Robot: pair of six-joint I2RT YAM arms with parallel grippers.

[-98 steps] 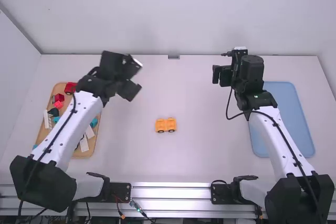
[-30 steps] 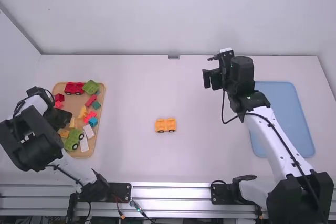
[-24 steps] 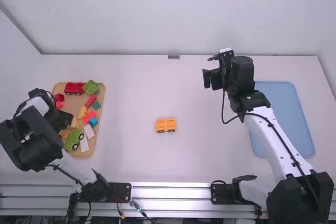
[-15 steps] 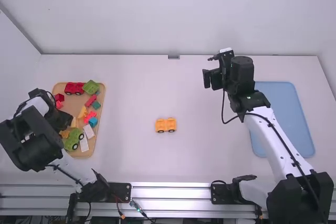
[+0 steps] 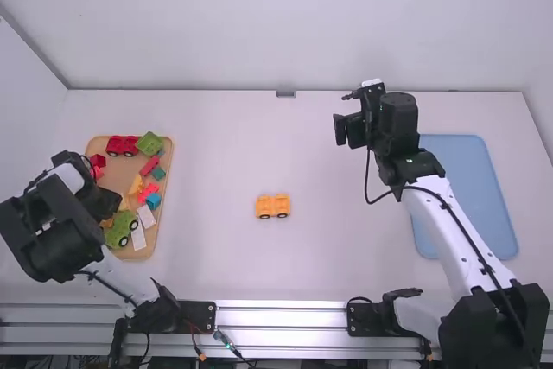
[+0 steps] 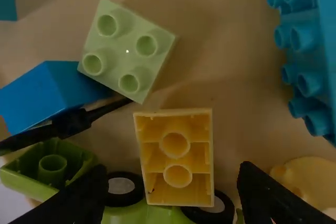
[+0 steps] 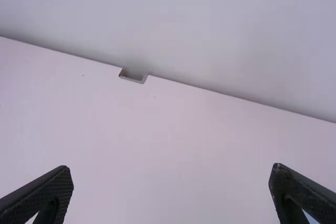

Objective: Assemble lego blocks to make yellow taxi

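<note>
My left gripper (image 5: 108,205) is low over the left part of the wooden tray in the high view. In the left wrist view the left gripper (image 6: 170,187) stands open, a yellow block (image 6: 177,174) lying hollow side up between its fingers, beside a green wheeled base (image 6: 149,214). My right gripper (image 5: 350,130) is raised above the table's far right; in the right wrist view the right gripper (image 7: 170,179) is open with nothing between its fingers. An orange-yellow wheeled piece (image 5: 273,206) sits at mid-table.
The wooden tray (image 5: 138,253) also holds a red car (image 5: 122,145), green, red and blue blocks and white pieces. Close around the left fingers are a pale green block (image 6: 126,51), a blue block (image 6: 44,95) and a teal block (image 6: 310,51). A blue tray (image 5: 471,196) lies at the right.
The left arm has swung from over the table's far left-middle down to the wooden tray, and its gripper has shifted slightly since. The right arm has moved a little leftward.
</note>
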